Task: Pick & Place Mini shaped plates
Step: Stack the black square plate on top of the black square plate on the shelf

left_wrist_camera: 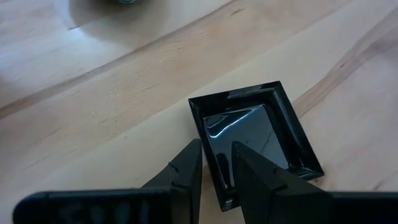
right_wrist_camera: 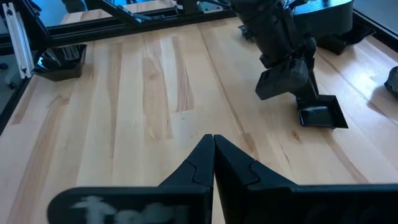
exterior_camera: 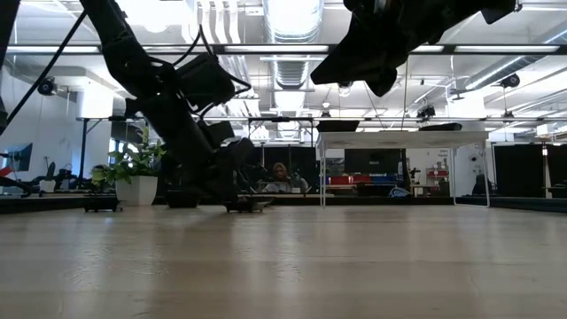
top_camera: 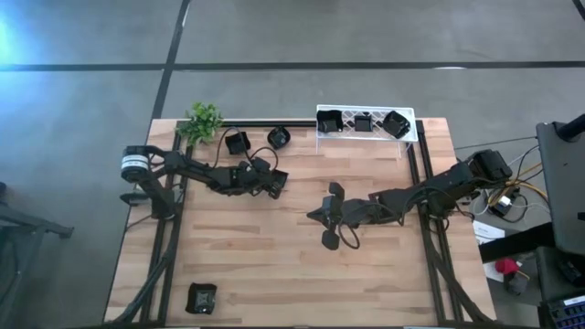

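the wooden table (top_camera: 274,265) of pale planks stands on a grey floor (top_camera: 82,110) crossed by dark lines. seen level across the tabletop, a large open hall lies behind it, with bright ceiling lights (exterior_camera: 288,13) and exposed ducts (exterior_camera: 288,75), and a white framed rack stands at the back of the tabletop. a potted plant (exterior_camera: 133,173) stands at the left, and a person (exterior_camera: 281,175) sits far back.

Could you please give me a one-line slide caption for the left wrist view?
Left gripper straddles the rim of a square black plate on the wooden table.
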Robot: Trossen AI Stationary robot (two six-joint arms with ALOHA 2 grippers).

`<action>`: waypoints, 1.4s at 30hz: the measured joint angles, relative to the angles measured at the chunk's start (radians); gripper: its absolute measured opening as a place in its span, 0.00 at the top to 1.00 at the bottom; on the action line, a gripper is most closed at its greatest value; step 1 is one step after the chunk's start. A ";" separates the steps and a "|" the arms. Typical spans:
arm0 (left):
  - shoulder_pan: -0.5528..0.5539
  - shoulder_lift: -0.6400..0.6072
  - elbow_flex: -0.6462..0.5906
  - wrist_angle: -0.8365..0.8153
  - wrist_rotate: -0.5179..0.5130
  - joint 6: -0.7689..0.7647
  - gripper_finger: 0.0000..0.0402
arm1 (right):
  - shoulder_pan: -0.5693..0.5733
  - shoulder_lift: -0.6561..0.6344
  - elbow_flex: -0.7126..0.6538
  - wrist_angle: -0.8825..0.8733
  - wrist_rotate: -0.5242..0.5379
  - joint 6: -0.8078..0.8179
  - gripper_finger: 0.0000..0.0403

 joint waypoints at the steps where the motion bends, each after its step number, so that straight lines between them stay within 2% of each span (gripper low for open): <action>1: 0.000 0.000 0.000 0.002 0.000 0.000 0.80 | 0.000 0.000 0.000 0.000 0.000 0.000 0.98; 20: 0.000 0.000 -0.001 0.002 0.000 -0.007 0.80 | 0.000 0.000 0.000 0.001 0.000 0.001 0.98; 23: 0.000 0.000 -0.001 0.002 0.000 -0.007 0.83 | 0.000 0.000 0.000 0.002 0.000 0.002 0.98; 30: 0.000 0.000 -0.001 0.002 0.008 -0.004 0.99 | 0.000 0.000 0.000 0.004 0.000 0.002 0.98; 42: -0.002 -0.001 0.000 0.013 0.011 0.004 1.00 | 0.000 0.000 0.000 0.005 0.000 0.000 0.98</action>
